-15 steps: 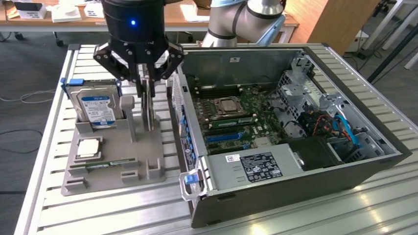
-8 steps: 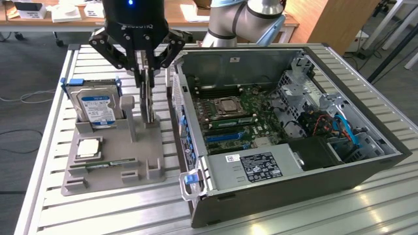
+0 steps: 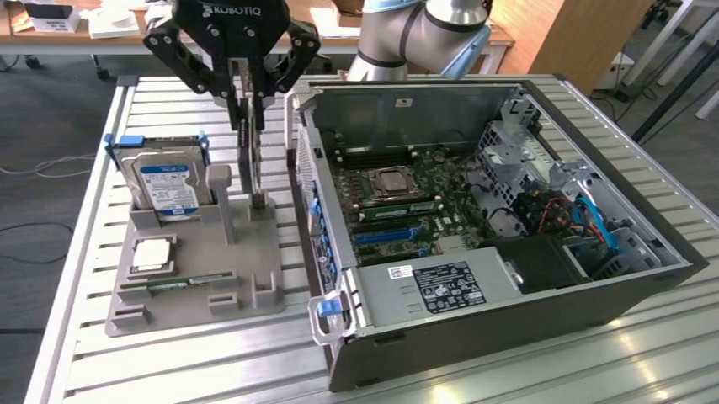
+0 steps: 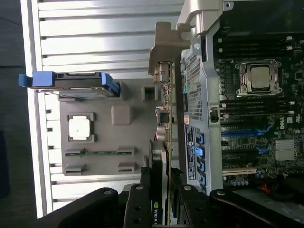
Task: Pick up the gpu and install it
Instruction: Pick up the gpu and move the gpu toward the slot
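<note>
The gpu [image 3: 254, 160] stands on the tray [image 3: 242, 257], at the exterior view's left of the case [image 3: 506, 337].

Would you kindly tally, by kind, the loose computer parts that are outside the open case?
hard drive: 1
processor: 1
memory stick: 1
gpu: 1
Total: 4

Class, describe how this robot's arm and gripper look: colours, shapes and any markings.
The gripper is black, with jointed link-bar fingers held by visible pins, and white ROBOTIQ lettering on its body. The arm is a rounded silver-grey tube with a light blue joint cap.
</note>
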